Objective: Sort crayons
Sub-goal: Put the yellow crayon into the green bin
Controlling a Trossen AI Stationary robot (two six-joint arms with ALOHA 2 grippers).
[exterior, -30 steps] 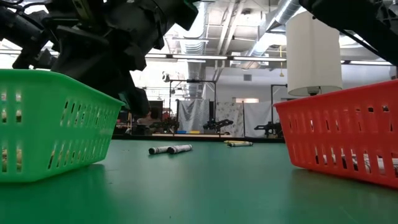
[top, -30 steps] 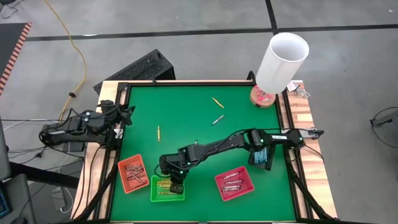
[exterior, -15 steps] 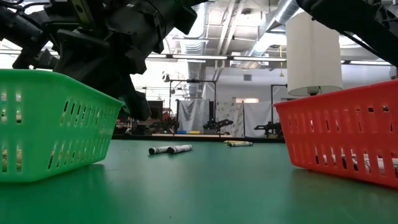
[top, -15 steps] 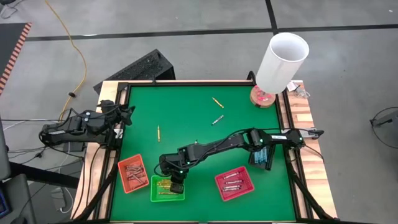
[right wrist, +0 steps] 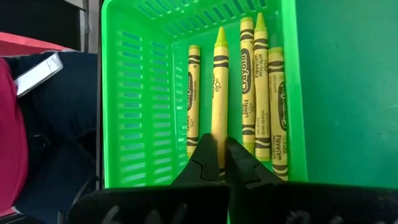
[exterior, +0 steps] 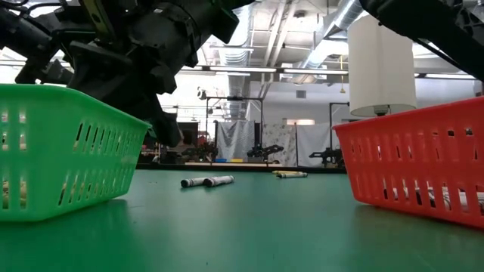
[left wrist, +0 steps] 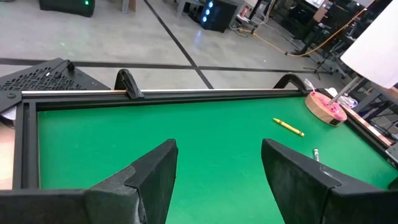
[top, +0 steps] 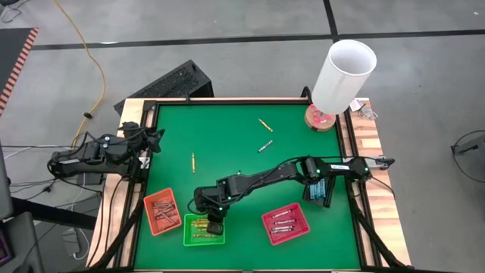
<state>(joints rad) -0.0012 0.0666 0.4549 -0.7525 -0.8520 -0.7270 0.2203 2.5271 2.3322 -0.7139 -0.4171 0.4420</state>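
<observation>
My right gripper (right wrist: 222,160) hangs over the green tray (top: 191,233), shut on a yellow crayon (right wrist: 219,93). Several more yellow crayons (right wrist: 261,93) lie flat on the floor of the green tray (right wrist: 143,106). Loose on the green mat are a yellow crayon (top: 192,161), another yellow one (top: 264,124) and two grey ones (top: 264,145). In the low view the grey crayons lie beyond the trays. My left gripper (left wrist: 217,180) waits open at the table's left edge (top: 155,140), with nothing between its fingers. My right gripper pinches the yellow crayon by its blunt end (right wrist: 217,134) between its two fingertips. The fingers slant down from above and lie along the crayon. The crayon points away from the fingers over the green tray, between the others; whether its tip rests on the tray floor I cannot tell.
An orange tray (top: 161,212) with reddish crayons, a red tray (top: 286,223) with grey ones and a black tray (top: 318,189) stand along the near side. A white cylinder (top: 345,76) stands at the far right corner. A person's red sleeve (right wrist: 12,124) shows beyond the near edge.
</observation>
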